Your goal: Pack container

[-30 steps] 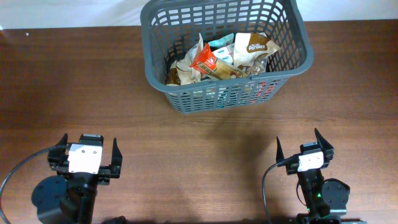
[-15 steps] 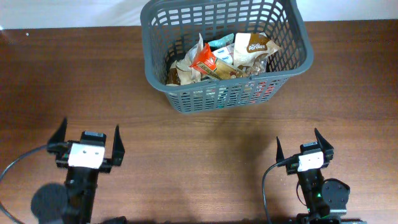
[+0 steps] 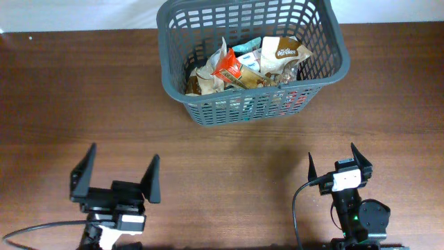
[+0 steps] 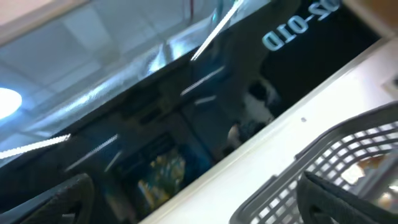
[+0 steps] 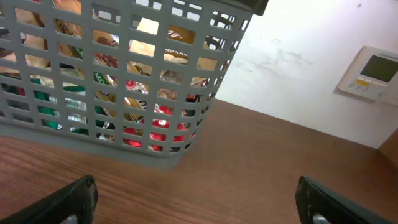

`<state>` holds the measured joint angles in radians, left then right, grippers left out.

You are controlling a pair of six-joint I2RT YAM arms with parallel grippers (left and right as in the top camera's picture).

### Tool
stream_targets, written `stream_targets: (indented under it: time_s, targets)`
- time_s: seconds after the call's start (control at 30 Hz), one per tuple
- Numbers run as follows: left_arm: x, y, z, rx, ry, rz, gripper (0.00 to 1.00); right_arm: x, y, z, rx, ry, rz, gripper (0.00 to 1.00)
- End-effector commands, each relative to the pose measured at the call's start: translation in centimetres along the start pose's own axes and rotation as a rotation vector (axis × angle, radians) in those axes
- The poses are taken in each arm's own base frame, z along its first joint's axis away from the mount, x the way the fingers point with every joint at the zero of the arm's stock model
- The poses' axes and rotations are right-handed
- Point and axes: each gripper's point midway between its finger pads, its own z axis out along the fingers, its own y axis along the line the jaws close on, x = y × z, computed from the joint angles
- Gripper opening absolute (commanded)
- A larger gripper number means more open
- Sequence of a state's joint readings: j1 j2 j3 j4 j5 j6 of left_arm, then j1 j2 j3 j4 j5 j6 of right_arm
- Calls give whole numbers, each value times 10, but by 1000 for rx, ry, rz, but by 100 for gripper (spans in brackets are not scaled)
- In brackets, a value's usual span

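Sitting on the table: the basket (image 3: 243,110), dark grey with slotted sides, at the far middle of the brown wooden table (image 3: 208,160), well apart from both arms.
Basket contents: a heap of food packets. A red packet (image 3: 227,68) lies on top near the middle, a white packet (image 3: 283,51) with brown lettering is just to its right, and crumpled brown and pale wrappers lie around them.
Left gripper (image 3: 123,154): at the near edge on the left side, jaws spread wide with nothing between them.
Left wrist view: tilted upward. The fingers (image 4: 53,200) are dark shapes in the bottom corners, the basket rim shows at lower right, and a dark glossy pane (image 4: 186,106) full of reflections is above.
Right gripper (image 3: 331,154): at the near edge on the right side, jaws apart and empty, pointing toward the basket.
Right wrist view: the fingertips (image 5: 71,198) sit low in both corners with brown table between them. The basket's slotted wall fills the upper left, with red and green packaging showing through the slots. A white wall panel (image 5: 372,70) is at the right.
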<state>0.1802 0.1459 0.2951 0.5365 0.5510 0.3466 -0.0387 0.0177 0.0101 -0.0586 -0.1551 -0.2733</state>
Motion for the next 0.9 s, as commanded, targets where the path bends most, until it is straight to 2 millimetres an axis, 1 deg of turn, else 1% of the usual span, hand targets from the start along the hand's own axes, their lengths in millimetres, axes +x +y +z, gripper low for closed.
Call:
stream_targets:
  time_s: [0.0, 0.13, 0.37, 0.5, 0.67, 0.8, 0.87]
  targets:
    - [2, -15, -3, 48, -28, -38, 99, 4, -3, 0, 17, 12, -2, 99]
    - [12, -23, -5, 43, -18, -82, 99, 4, -3, 0, 17, 12, -2, 99]
    - [31, -37, -22, 10, -14, -103, 99, 4, -3, 0, 17, 12, -2, 99]
    - [47, -41, -26, -5, 21, -116, 99, 4, -3, 0, 17, 12, -2, 99]
    - [78, -45, -31, -40, 117, -149, 99, 4, -3, 0, 17, 12, -2, 99]
    - [113, -49, -38, -66, 271, -195, 99, 4, -3, 0, 17, 12, -2, 99]
    - [130, -56, -43, -55, 347, -220, 99, 4, -3, 0, 17, 12, -2, 99]
